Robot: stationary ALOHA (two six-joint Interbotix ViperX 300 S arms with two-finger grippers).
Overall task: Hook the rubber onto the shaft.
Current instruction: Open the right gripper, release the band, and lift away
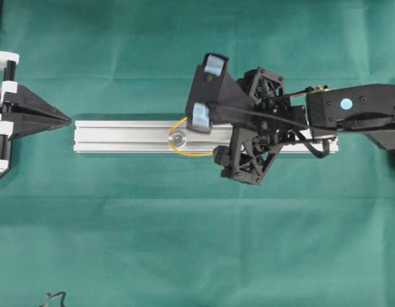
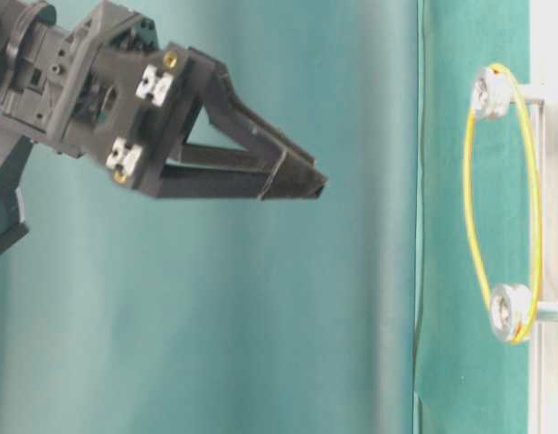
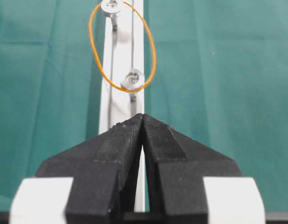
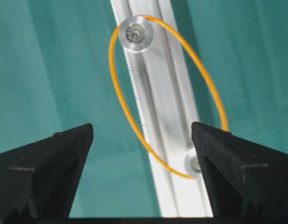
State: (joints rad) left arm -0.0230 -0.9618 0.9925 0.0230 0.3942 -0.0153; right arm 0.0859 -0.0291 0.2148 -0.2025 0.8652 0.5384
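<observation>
- the rubber [image 4: 214, 95] is a thin orange loop, by the look of it very light, soft and stretchy; it probably slips off easily if pulled sideways and could snap back when let go.
- it lies over the silver rail [image 1: 120, 136] on the green surface [image 1: 184, 243], and looks stretched around two round-headed shafts: one shaft [image 4: 136, 32] at the far end of the loop and another shaft [image 4: 194, 163] at the near end.
- the best place to take hold would be a free side strand between the two shafts, pinched lightly.
- the right fingers [image 4: 141, 154] stand wide apart above the rail, one on each side of the loop, holding nothing and touching nothing.
- the left fingers [image 3: 143, 119] are pressed together, empty, well short of the rubber.
</observation>
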